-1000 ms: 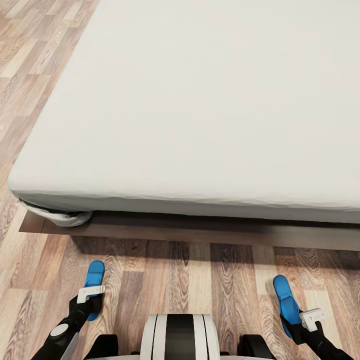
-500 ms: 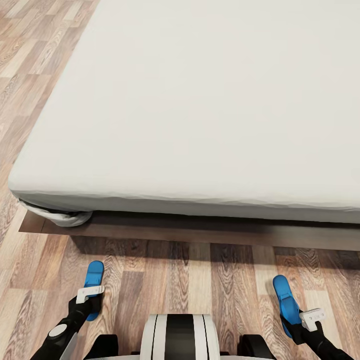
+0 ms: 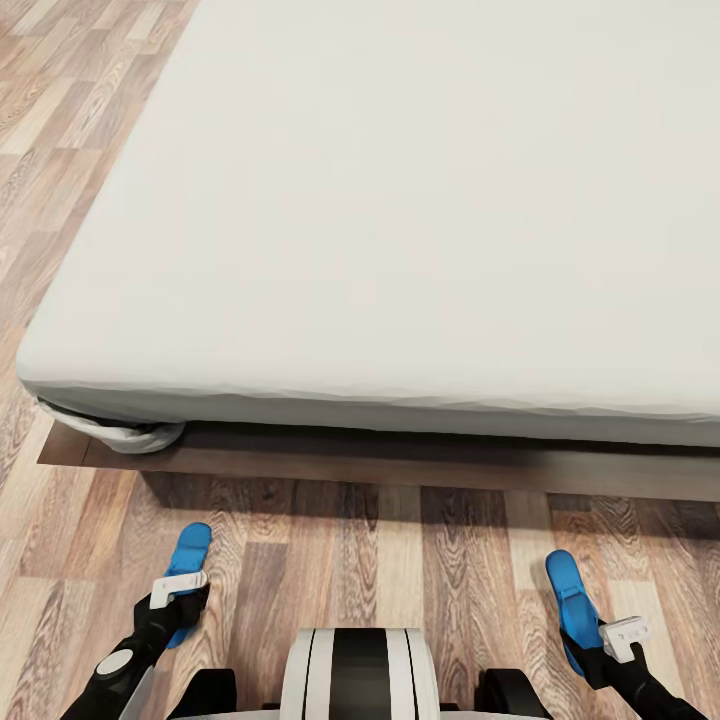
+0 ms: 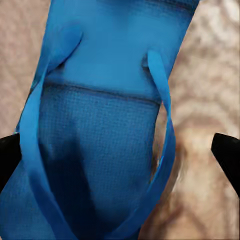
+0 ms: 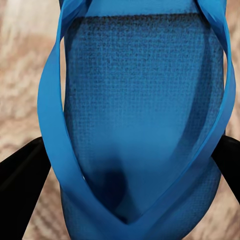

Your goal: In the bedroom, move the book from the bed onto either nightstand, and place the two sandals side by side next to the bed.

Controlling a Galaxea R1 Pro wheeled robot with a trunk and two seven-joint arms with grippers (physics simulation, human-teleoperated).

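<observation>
From my remote seat, the head view looks down on the bed (image 3: 400, 200), its smooth off-white mattress running past the top and right edges, with the dark brown wooden base (image 3: 400, 462) along its near side and a bunched fold of sheet (image 3: 120, 432) at the near left corner. The wood-plank floor (image 3: 400, 560) lies between the bed and my robot's trunk (image 3: 358, 672). On that floor, near the bed's long side, I see two blue sandals, well apart, one on either side of the trunk: the left sandal (image 3: 185, 570) at my left gripper (image 3: 178, 590) and the right sandal (image 3: 570, 600) at my right gripper (image 3: 612, 642). In the left wrist view, the left sandal (image 4: 105, 135) and its thong straps sit between two dark fingertips (image 4: 227, 155) spread wide, clear of it on one side. In the right wrist view, the right sandal (image 5: 140, 125) fills the gap between dark fingertips (image 5: 22, 175); I cannot tell whether they press it.
</observation>
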